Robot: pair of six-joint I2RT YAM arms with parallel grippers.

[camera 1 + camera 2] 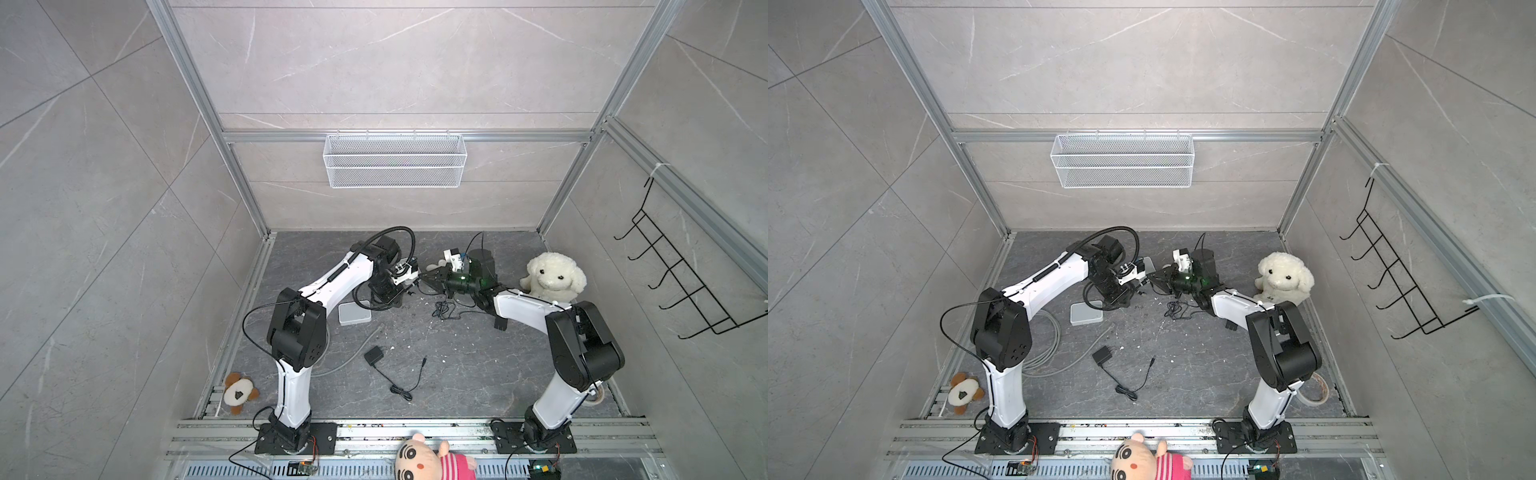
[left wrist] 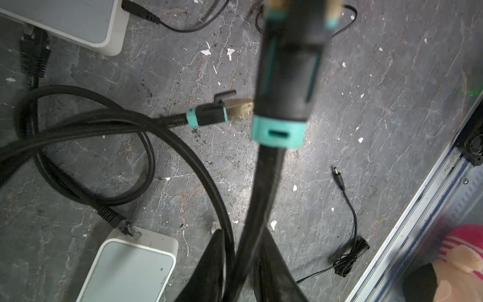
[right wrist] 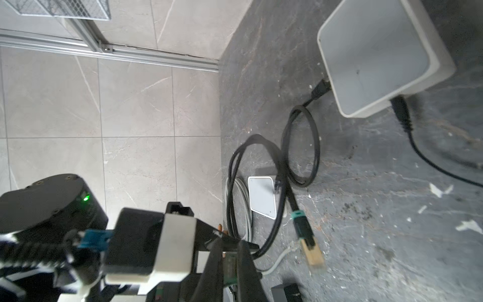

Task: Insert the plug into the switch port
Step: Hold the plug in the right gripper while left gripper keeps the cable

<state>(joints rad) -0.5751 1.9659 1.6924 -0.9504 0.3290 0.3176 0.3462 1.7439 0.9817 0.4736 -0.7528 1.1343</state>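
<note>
The white switch (image 2: 130,269) lies below. The stiff, springy cable (image 2: 251,222) will likely tug the light, hard plug (image 2: 287,78), raised mid-air and clamped in my right fingers (image 3: 247,269). It is best held by its rigid body, sparing the latch. My left fingers (image 2: 211,264) straddle the cable; gripping or not, I cannot tell.

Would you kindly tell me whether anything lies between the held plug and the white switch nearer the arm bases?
Yes: loops of black cable lie between the plug, gripped in the right claw, and that switch, and another black connector already sits in its facing edge.
</note>
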